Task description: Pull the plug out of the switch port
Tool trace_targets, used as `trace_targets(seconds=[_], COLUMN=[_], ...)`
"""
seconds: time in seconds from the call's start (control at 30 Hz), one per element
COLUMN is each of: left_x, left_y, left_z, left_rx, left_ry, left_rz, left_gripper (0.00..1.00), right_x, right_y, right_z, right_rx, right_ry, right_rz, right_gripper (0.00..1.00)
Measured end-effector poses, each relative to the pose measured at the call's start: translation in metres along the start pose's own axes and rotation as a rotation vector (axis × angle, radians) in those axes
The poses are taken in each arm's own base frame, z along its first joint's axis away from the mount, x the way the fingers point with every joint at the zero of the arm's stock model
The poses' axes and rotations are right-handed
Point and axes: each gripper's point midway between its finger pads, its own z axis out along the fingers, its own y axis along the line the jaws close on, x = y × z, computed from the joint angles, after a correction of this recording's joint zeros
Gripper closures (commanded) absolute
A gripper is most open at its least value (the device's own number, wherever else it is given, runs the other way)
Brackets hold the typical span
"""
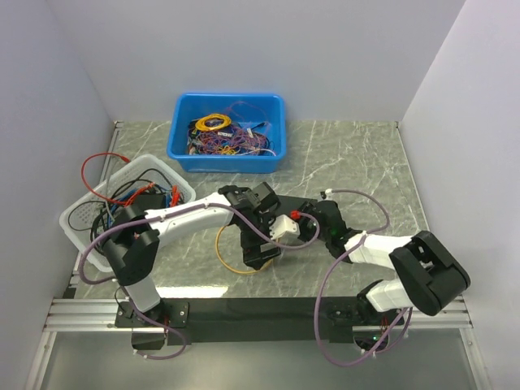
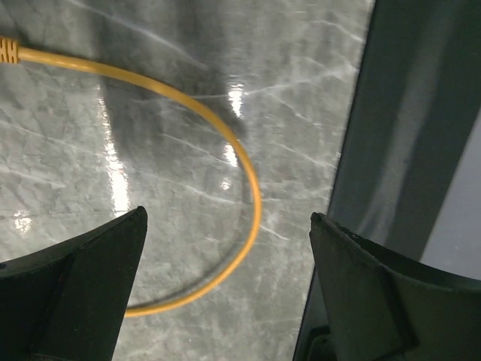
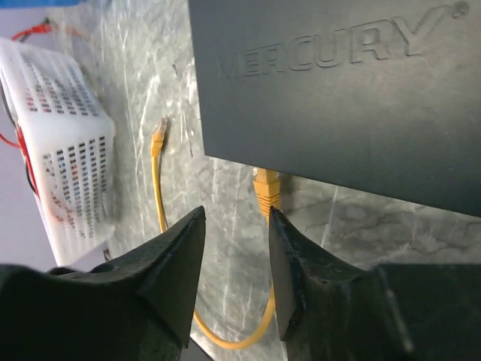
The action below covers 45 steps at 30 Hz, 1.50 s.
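— Two arms over the marble table [image 1: 357, 162], both reaching toward its middle. Where is the switch?

— Flat on the marble, in the right wrist view. It's a matte black switch [image 3: 338, 98] with "MERCURY" embossed on the lid. An orange-yellow plug [image 3: 267, 188] is seated in a port on the edge facing the gripper.

— State of the right gripper [image 3: 234, 216]?

— Low at that edge, jaws partway apart, bare marble showing between them. The plug sits at the tip of one finger [image 3: 293, 271]; contact cannot be told. Nothing is clamped.

— Cable?

— The yellow cable [image 3: 156, 188] leaves the plug and loops round. Its free connector [image 3: 158, 137] lies on the marble beside the switch's corner, near the white perforated basket [image 3: 71, 128].

— And the left gripper [image 2: 227, 218]?

— Spread wide above the cable's loop, holding nothing.

— Anything else?

— A blue bin [image 1: 226, 158] of tangled wires at the far side, well apart.
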Motion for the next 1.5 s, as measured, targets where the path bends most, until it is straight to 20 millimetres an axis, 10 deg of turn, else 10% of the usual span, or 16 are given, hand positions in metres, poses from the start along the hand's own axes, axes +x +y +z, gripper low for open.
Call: trace_targets(seconds=[0.37, 0.77, 0.97, 1.5], left_x=[0.034, 0.040, 0.037, 0.030], left_y=[-0.033, -0.012, -0.008, 0.005], left_z=[0.048, 0.062, 0.065, 0.037], left_rx=[0.029, -0.063, -0.072, -0.112], left_ry=[0.134, 0.148, 0.139, 0.113], left_rz=[0.094, 0.081, 0.077, 0.009], left_gripper=[0.16, 0.59, 1.00, 1.00], right_x=[0.003, 0.005, 0.004, 0.011], right_y=[-0.019, -0.016, -0.015, -0.017], right_z=[0.012, 0.026, 0.029, 0.022], right_rx=[0.047, 0.011, -0.003, -0.055], right_ry=[-0.020, -0.012, -0.015, -0.010], right_rz=[0.059, 0.102, 0.111, 0.120], right_gripper=[0.59, 0.60, 0.62, 0.60])
